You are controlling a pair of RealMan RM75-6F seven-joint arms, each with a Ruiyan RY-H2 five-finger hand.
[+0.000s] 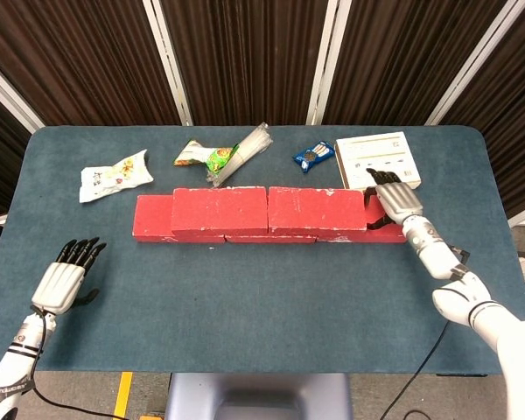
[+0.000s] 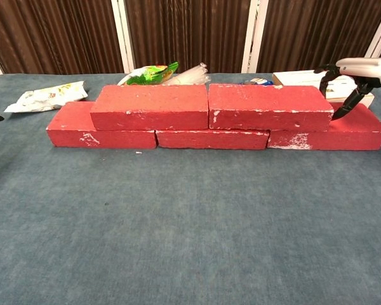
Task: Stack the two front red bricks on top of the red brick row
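Both upper bricks (image 1: 269, 210) sat stacked on the red brick row (image 2: 216, 137). Our right hand (image 1: 394, 198) pressed the right brick's end, gripping nothing; our left hand (image 1: 63, 282) hovered open above the table (image 1: 262, 297).

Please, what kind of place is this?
Probably a robot test lab, not a home: a blue felt-covered table, dark curtains behind it, and red bricks with snack packets as props.

Your blue table (image 1: 262, 289) is carrying the red brick row (image 1: 271, 229), snack packets (image 1: 114, 175) and a white box (image 1: 378, 159).
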